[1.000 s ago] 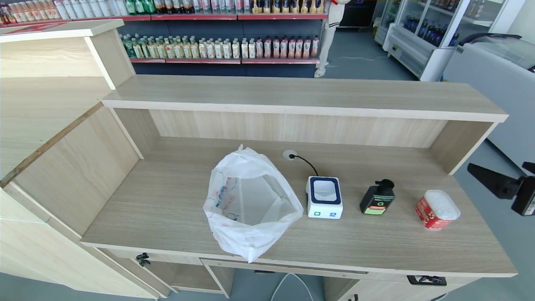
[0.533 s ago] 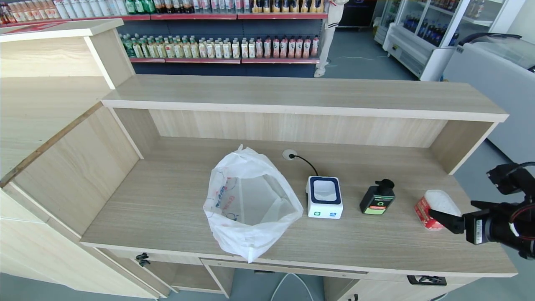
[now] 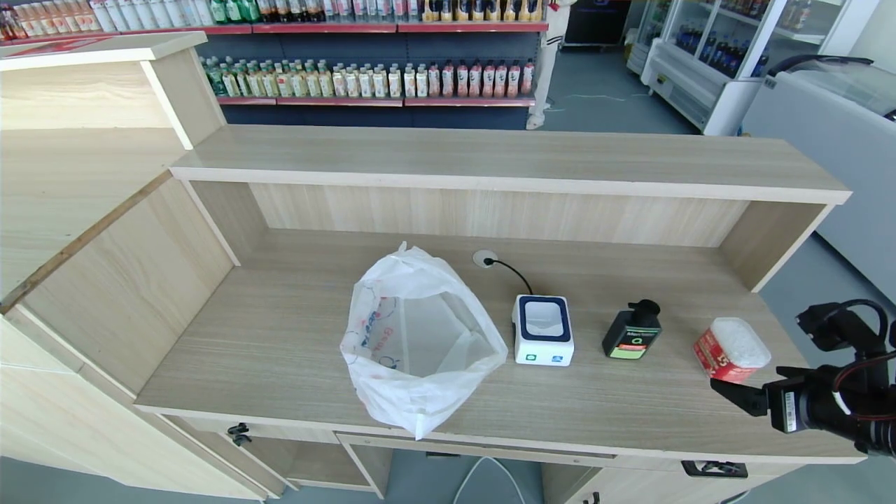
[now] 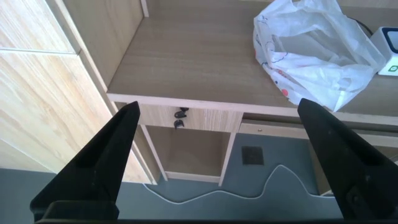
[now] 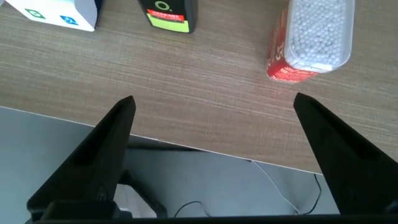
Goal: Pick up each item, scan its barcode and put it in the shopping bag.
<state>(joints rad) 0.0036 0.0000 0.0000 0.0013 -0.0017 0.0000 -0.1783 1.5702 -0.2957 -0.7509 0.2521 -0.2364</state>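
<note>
Swinging in from the far right, the right gripper point(image 3: 745, 400) has dropped to the counter's point(image 3: 280, 336) front edge.

From the head view, the red tub point(image 3: 731, 350) sits on the counter just ahead of that gripper. The dark pump bottle point(image 3: 632, 336) comes next, then the scanner point(image 3: 544, 339) beyond it. The shopping bag point(image 3: 420, 343) stands open-mouthed, farthest off. Nothing has been lifted yet.

From the left wrist, the left gripper point(image 4: 217, 118) hangs with its fingers spread and empty. It is out past the counter's front edge, and the bag point(image 4: 311, 50) is ahead of it on the worktop.

From the right wrist, the right gripper point(image 5: 211, 106) is also spread wide, holding nothing. The tub point(image 5: 314, 40) lies ahead, lined up with one finger instead of the gap. The bottle point(image 5: 166, 14) and scanner point(image 5: 56, 12) trail off to the other side. The tub's long face runs away from the gripper, though I can't quite tell whether it stands or lies on its side.

The right arm is much the nearer. It likely needs a small sideways shift to centre the tub before going forward.
</note>
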